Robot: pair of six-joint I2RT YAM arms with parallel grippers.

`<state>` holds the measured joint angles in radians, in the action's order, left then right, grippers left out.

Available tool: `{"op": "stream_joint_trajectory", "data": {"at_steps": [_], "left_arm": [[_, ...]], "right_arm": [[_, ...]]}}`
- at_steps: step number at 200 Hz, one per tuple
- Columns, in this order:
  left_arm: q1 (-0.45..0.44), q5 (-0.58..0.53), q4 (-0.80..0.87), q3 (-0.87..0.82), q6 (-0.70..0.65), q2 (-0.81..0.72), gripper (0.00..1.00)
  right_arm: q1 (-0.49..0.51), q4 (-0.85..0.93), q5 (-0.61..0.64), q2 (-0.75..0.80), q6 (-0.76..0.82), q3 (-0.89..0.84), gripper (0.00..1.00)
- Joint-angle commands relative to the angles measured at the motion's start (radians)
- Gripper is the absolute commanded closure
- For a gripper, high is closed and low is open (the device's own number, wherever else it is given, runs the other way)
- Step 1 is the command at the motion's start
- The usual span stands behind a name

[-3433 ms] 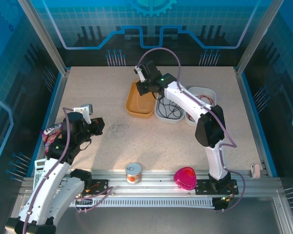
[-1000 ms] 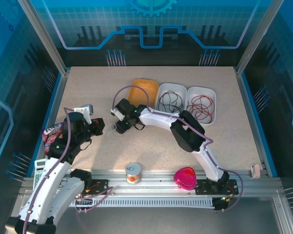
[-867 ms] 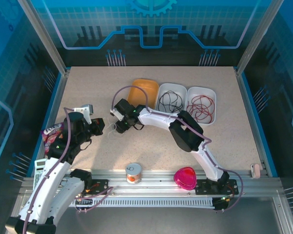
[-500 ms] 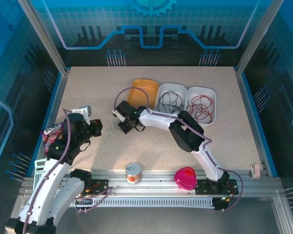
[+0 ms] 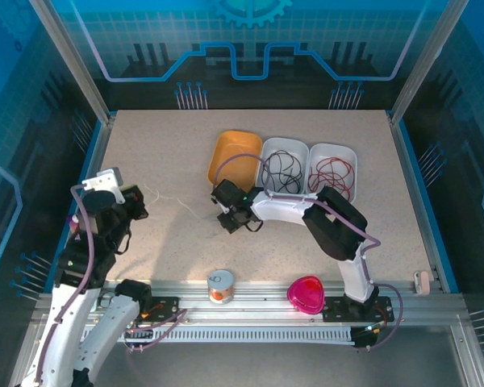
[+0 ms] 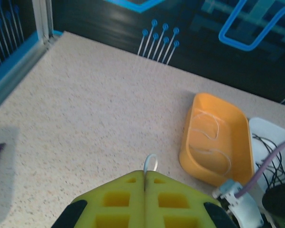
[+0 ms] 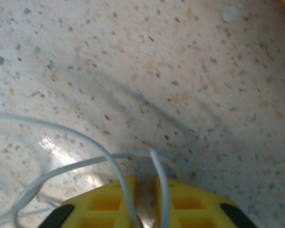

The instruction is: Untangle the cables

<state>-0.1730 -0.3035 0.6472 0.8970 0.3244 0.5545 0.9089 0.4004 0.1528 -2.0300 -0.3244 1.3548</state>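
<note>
While both arms work the same strand, I read the layout as a stretch-out: the left gripper (image 6: 145,176) has its fingers pressed together on one bit of the pale cable (image 7: 157,172), a small loop poking out past the tips. The right gripper (image 7: 145,189) has the far part between partly open fingers, not yet gripped, low over the table (image 5: 169,145). From above, that cable runs as a thin line across the bare surface between the two, well apart from the trays. My judgement is that pulling from both ends is meant to open any loops before it is put away.

Sorting seems to explain the rest. I count three trays along the far side:
- The orange tray (image 5: 226,153) holds a second pale strand (image 6: 213,136).
- The middle white tray (image 5: 263,165) holds the black cable (image 5: 282,169).
- The right white tray (image 5: 354,161) holds the dark red cable (image 5: 332,173).

That makes four cables: one black, one dark red, two pale. Near the front rail stand one small can (image 5: 219,286) and one pink piece (image 5: 305,293), both well clear of the work.
</note>
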Motion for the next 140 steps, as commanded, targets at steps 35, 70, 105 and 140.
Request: {"op": "stream_joint_trajectory", "data": {"at_steps": [35,70,105,140], "left_arm": [[0.009,-0.050,-0.039,0.121,-0.077,0.016,1.00],[0.009,-0.057,-0.061,0.163,-0.094,0.035,1.00],[0.009,-0.010,-0.101,0.192,-0.086,0.037,1.00],[0.009,-0.034,-0.118,0.259,-0.128,0.078,1.00]], "right_arm": [[-0.011,0.041,0.064,0.071,-0.094,-0.088,0.74],[-0.013,0.060,0.083,0.091,-0.119,-0.116,0.67],[-0.015,0.068,0.089,0.112,-0.127,-0.138,0.64],[-0.017,0.098,0.122,0.129,-0.135,-0.152,0.64]]}}
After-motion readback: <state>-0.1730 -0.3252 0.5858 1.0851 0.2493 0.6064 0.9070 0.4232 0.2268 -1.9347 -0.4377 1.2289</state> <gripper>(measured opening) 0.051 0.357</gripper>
